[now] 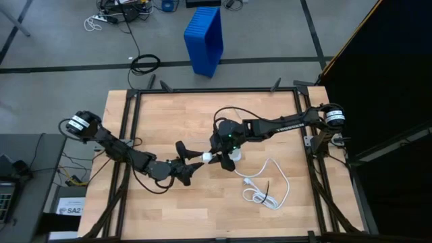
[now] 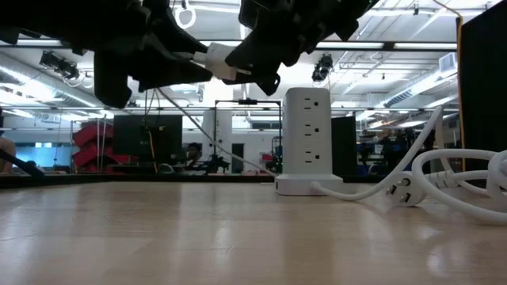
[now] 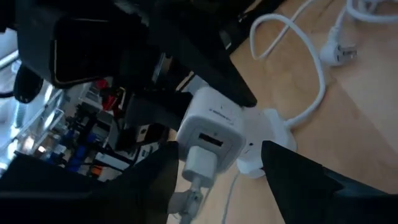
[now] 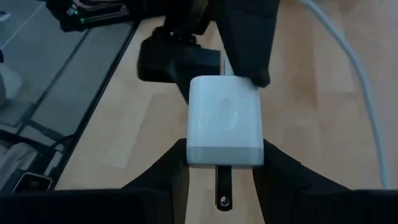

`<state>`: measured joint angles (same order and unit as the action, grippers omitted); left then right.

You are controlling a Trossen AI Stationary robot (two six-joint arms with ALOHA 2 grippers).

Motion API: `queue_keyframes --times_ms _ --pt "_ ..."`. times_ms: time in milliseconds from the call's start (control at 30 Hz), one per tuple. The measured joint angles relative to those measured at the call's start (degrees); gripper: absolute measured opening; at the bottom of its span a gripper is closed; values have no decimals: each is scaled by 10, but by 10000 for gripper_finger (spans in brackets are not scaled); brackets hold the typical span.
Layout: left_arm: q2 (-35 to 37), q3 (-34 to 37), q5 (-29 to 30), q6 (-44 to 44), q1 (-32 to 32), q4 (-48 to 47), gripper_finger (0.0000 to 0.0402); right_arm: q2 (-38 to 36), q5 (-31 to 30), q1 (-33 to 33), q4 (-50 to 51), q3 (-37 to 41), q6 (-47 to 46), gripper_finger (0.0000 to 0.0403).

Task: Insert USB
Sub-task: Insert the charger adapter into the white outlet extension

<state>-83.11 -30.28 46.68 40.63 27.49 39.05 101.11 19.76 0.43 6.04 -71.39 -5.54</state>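
above the middle of the table the right gripper is clamped on the white charger block while the left gripper is closing toward the usb plug, seated in the block's port (the power strip tower stands just behind).

High cam stares straight down at the whole table. Low cam sits at tabletop level, facing the room. Both wrist cams sit super close on the charger block, mid-table.
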Motion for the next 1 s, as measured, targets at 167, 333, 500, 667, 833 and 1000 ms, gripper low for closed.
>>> queue_keyframes --times_ms 167,333,500,667,833,1000 --pt "-29 -1 -3 66 -1 96 186 0 6 0 -2 0 -4 111" --pt "-37 -6 -21 82 -1 109 172 -1 13 1 -1 0 -9 111" --pt "-36 -6 -31 74 -1 107 170 -1 15 1 -1 0 -10 111" --pt "-41 -8 -56 76 -2 105 149 0 15 1 -1 0 -15 111" --pt "-53 -9 -60 87 -2 111 99 1 2 0 5 1 -16 111" --pt "-56 -8 -73 90 -1 96 26 0 -2 -2 -7 -1 -18 111"
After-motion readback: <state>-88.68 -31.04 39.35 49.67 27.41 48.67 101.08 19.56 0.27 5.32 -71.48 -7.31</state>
